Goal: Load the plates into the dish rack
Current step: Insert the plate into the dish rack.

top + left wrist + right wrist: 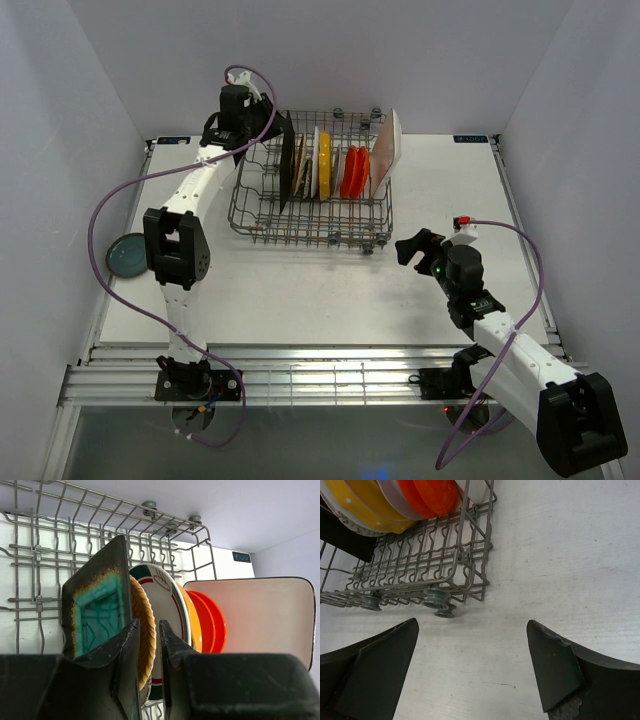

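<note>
The grey wire dish rack (pixel 300 225) holds standing plates. From left they are the square teal plate (pixel 97 612), wooden (pixel 142 635), white green-rimmed (pixel 165 592), yellow (pixel 192 625), orange-red (pixel 210 622) and white rectangular (pixel 260 615). My left gripper (pixel 148 625) hovers over the rack's back left (pixel 268 128). Its jaws stand nearly together, with the square teal plate's dark edge (pixel 136 707) between them. The dark teal plate (pixel 128 255) lies at the left edge. My right gripper (pixel 472 622) is open and empty, right of the rack (pixel 412 248).
The rack's near right corner and its round feet (pixel 437 600) lie just ahead of my right gripper. White walls close in the table on three sides. The left arm's purple cable (pixel 110 200) loops over the left side.
</note>
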